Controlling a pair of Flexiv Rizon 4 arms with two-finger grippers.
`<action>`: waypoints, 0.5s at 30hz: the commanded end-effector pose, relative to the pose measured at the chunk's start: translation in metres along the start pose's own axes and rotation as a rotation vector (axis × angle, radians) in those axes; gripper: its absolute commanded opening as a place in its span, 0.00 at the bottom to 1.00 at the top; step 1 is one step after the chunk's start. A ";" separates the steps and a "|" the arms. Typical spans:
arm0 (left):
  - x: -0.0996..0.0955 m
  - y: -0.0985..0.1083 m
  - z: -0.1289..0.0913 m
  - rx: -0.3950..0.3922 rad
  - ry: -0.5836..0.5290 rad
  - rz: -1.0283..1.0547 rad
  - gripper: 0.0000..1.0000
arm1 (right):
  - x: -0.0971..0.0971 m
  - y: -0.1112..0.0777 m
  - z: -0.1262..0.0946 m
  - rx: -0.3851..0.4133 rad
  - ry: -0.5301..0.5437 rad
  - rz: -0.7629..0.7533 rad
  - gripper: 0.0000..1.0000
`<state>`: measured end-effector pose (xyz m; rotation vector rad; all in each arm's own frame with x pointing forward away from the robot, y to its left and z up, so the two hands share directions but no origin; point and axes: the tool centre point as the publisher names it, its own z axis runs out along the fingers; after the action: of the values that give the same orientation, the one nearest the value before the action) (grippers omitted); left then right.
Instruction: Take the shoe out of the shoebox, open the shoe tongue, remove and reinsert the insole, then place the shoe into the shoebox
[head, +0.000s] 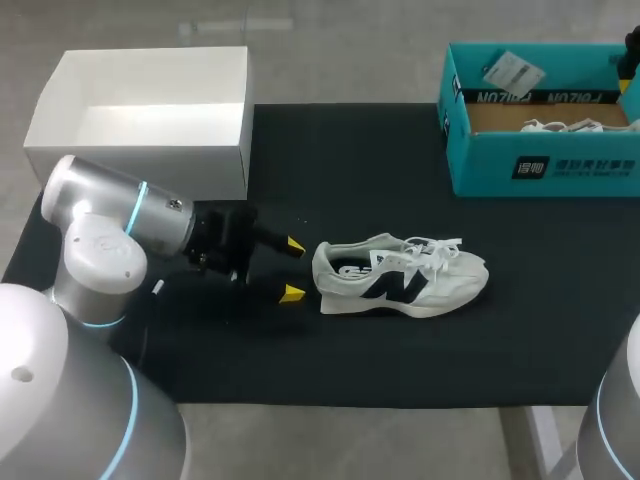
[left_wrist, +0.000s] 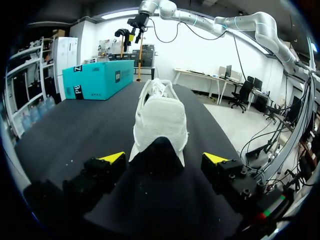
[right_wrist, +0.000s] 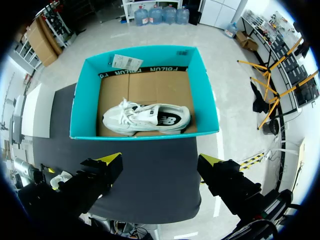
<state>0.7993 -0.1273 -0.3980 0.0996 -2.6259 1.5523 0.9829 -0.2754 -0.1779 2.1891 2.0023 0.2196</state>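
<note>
A white sneaker (head: 400, 278) with a dark logo stands on its sole on the black mat, toe to the right. My left gripper (head: 291, 270) is open just left of its heel, one yellow tip on either side. In the left wrist view the heel (left_wrist: 160, 120) sits just ahead of the open left gripper (left_wrist: 162, 160), untouched. The teal shoebox (head: 540, 165) stands at the back right with a second white sneaker (right_wrist: 145, 117) inside. My right gripper (right_wrist: 160, 162) hangs open high above that shoebox (right_wrist: 145, 135), holding nothing.
An empty white box (head: 150, 110) stands at the back left, close behind my left arm. The black mat (head: 300, 360) covers the table. A paper tag (head: 512, 72) leans on the shoebox's far wall.
</note>
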 end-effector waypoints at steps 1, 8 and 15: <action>-0.008 0.004 0.014 0.000 0.012 0.002 1.00 | 0.000 0.000 0.000 0.000 0.000 0.000 1.00; -0.010 0.005 0.028 0.010 0.036 0.010 1.00 | 0.000 0.000 0.000 0.000 0.000 0.000 1.00; -0.012 0.004 0.037 0.005 0.070 0.053 1.00 | 0.000 0.000 0.000 0.000 0.000 0.000 1.00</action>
<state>0.8023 -0.1529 -0.4164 -0.0138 -2.6014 1.5558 0.9829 -0.2754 -0.1779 2.1891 2.0022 0.2196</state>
